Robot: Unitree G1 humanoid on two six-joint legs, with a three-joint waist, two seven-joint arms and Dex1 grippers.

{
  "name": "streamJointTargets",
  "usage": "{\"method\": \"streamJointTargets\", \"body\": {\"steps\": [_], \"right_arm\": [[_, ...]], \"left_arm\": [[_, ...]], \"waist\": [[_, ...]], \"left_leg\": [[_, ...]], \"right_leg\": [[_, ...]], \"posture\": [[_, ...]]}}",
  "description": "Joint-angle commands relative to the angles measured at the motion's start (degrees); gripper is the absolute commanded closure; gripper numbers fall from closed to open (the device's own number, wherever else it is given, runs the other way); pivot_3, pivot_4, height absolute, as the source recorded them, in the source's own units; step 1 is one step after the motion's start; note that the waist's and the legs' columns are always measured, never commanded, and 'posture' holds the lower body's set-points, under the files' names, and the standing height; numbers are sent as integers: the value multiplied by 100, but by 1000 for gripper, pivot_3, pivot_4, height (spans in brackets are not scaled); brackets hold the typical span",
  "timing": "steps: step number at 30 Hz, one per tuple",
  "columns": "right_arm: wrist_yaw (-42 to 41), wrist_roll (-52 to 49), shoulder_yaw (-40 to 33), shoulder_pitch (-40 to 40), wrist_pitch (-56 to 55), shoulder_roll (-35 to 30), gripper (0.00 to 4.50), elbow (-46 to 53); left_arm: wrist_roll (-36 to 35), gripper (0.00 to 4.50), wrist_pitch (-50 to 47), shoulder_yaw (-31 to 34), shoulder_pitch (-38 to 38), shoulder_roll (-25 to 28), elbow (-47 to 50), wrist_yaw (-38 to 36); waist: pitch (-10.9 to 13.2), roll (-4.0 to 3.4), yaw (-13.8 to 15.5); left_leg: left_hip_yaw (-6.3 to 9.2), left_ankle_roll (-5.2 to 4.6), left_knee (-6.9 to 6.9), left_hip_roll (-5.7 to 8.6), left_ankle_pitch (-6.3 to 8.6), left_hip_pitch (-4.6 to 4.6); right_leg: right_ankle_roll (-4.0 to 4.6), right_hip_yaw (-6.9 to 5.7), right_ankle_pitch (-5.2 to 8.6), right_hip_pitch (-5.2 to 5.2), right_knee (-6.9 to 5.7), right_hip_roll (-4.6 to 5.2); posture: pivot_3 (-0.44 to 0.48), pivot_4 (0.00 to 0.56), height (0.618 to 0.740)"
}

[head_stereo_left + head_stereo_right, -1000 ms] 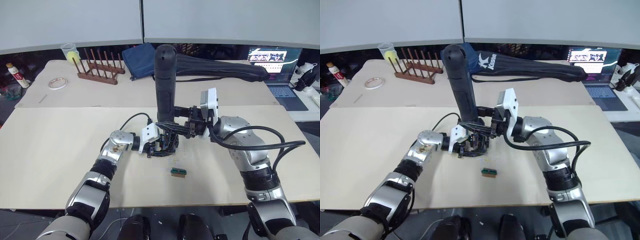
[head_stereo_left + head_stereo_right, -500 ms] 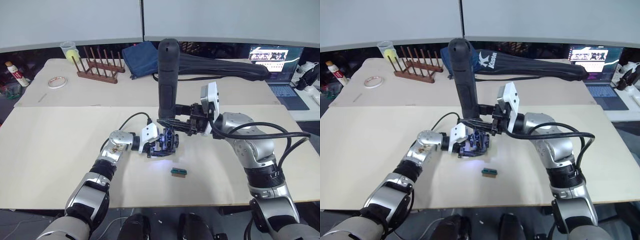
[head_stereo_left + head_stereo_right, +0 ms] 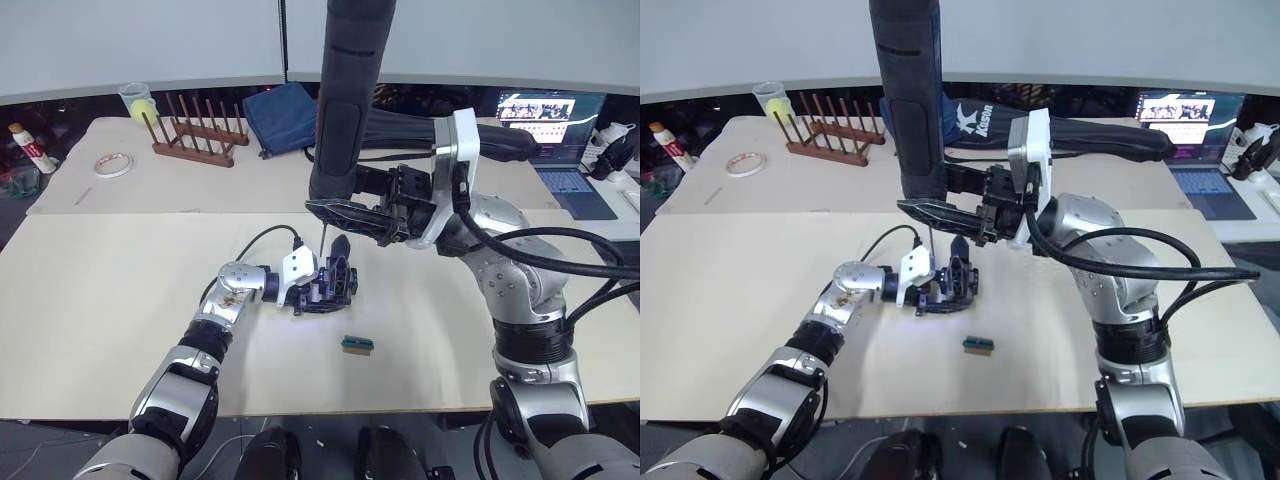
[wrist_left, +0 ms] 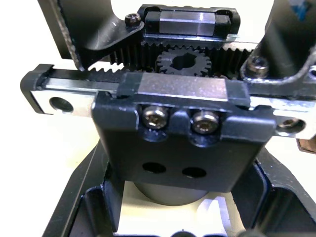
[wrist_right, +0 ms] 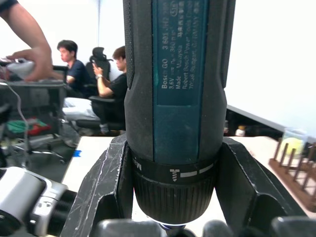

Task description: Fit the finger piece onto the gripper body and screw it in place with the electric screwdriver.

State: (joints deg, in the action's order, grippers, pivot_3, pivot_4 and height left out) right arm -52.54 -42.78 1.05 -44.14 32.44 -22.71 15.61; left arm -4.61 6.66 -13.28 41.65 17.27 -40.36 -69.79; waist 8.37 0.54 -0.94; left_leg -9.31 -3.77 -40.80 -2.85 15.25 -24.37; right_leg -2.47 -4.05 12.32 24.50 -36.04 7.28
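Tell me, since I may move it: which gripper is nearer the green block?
Left. The left gripper sits just up-left of the green block; the right gripper hangs higher, farther back.

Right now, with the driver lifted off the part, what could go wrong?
1. The electric screwdriver stands tall in the right gripper, clamped near its lower end; it could tilt and miss the screws.
2. The left gripper alone steadies the gripper body; downward pressure might shift it.
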Motion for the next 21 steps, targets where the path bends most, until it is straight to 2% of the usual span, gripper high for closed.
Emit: {"method": "streamJointTargets", "body": {"steps": [1, 2, 3, 4, 8, 12, 15, 21], "right_arm": [[-33, -560, -363, -151, 193, -163, 2601, 495], [-48, -621, -376, -127, 227, -206, 2601, 532], [-73, -695, -389, -87, 262, -261, 2601, 579], [-106, -779, -408, -36, 312, -320, 2601, 630], [-326, -940, -483, 584, 328, -638, 2601, 1023], [-293, -455, -449, 1369, -122, -775, 2601, 1225], [-60, -4, -485, 1938, -503, -704, 2601, 1257], [-267, 177, -360, 2667, -851, -785, 2601, 1578]], "left_arm": [[-57, 752, -240, 205, -82, 439, 317, -85], [-112, 240, -306, 228, -100, 512, 440, -132], [-183, 32, -396, 260, -142, 598, 616, -196], [-259, 0, -478, 290, -210, 705, 852, -286], [-1181, 0, -1746, 456, -988, 1736, 3309, -1165], [-1762, 0, -2567, 399, -1587, 2252, 4885, -1249], [-1561, 0, -2135, 231, -1841, 2106, 5135, -1049], [-1442, 0, -1892, 27, -1873, 1862, 4987, -906]], "waist": [[1, 1, -33], [1, 1, -44], [1, 0, -34], [2, 0, -20], [6, 7, -5], [8, 5, 61], [8, 5, 85], [10, 7, 78]], "left_leg": [[0, 0, 2, -1, 0, 0], [-1, 0, 6, -1, 0, -2], [-1, 0, 10, -1, 0, -3], [-1, 3, 10, -1, -2, -4], [-4, 10, 8, -3, -5, -18], [-6, 12, 4, 4, -7, -29], [-5, 7, -2, 11, -3, -27], [1, 14, 0, 10, -14, -21]], "right_leg": [[0, 0, 0, 2, -1, 0], [1, 1, 0, 8, -1, 0], [2, 2, 1, 11, -2, 0], [3, 1, 2, 12, -2, 0], [1, 1, 2, 16, 10, 2], [-12, 1, 7, 18, 14, 10], [-21, 1, 6, 11, 14, 14], [-18, 5, 6, 12, 9, 6]], "posture": [[0, 150, 740], [0, 150, 740], [0, 150, 740], [0, 150, 740], [0, 150, 740], [0, 150, 740], [0, 150, 740], [0, 150, 740]]}}
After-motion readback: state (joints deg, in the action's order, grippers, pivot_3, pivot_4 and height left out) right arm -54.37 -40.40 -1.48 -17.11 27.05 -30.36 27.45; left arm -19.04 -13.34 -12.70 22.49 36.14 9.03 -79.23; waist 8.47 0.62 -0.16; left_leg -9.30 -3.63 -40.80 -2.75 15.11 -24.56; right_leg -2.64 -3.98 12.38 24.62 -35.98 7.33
